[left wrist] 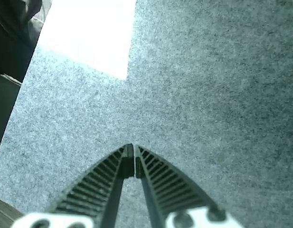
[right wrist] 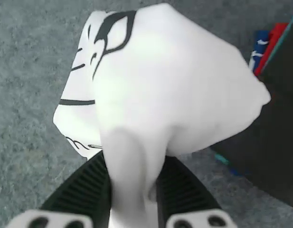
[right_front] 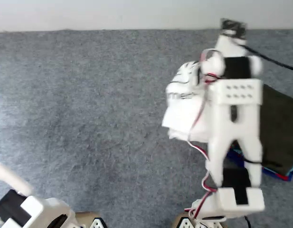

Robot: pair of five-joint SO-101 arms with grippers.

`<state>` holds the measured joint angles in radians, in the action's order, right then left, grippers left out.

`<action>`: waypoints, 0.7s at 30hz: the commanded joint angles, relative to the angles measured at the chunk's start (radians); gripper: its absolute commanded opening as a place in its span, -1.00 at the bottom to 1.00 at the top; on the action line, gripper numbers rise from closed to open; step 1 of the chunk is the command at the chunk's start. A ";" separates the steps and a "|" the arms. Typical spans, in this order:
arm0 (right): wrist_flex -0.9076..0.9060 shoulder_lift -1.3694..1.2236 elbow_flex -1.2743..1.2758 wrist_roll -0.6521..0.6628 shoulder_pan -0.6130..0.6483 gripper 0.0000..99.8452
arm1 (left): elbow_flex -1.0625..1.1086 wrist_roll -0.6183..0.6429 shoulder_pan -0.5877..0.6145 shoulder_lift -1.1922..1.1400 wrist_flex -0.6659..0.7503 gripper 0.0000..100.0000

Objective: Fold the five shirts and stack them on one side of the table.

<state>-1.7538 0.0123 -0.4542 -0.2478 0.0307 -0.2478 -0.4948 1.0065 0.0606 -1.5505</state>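
While I watch the feeds from here, the right gripper [right wrist: 132,190] is clamped on the white shirt [right wrist: 170,95]. A thick fold of cloth is pinched between its two black ribbed fingers [right wrist: 82,187]. The rest of the shirt bunches out ahead of them, with black line print showing on one side.

I take the dark stack [right_front: 279,128] of folded shirts as my mark. From the high view, the white shirt [right_front: 184,107] hangs just beside the stack, on the side facing the middle of the grey table [right_front: 89,104]. The right arm [right_front: 234,123] stretches over the gap between the two and covers the shirt's edge nearest the stack. I cannot tell whether the cloth touches the stack, but it is held up above the felt.

In the right wrist view the dark stack [right wrist: 274,133] lies close behind the bunched cloth. Blue and red edges [right wrist: 267,42] of lower pieces peek out beneath its dark top layer. The same coloured edges [right_front: 279,173] show at the stack's near corner from above.

The left gripper [left wrist: 133,151] is well apart from the stack. Its fingertips are pressed together with nothing between them, over bare grey felt [left wrist: 208,95]. The left arm [right_front: 27,206] sits at the table's near edge, across the table from the stack.
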 commanded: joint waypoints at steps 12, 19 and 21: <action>-0.033 -0.010 -0.032 0.295 -0.432 -0.98 | -0.005 -0.003 -0.011 0.032 0.009 -0.97; 0.070 -0.200 -0.032 0.407 -0.559 -0.98 | -0.005 -0.003 -0.051 0.032 0.009 -0.97; 0.124 -0.242 -0.032 0.473 -0.598 -0.97 | -0.005 -0.003 -0.057 0.032 0.009 -0.97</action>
<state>-1.6955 -0.2102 -0.4542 0.1511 -0.5079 -0.2478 -0.4948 0.9666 0.0606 -1.5505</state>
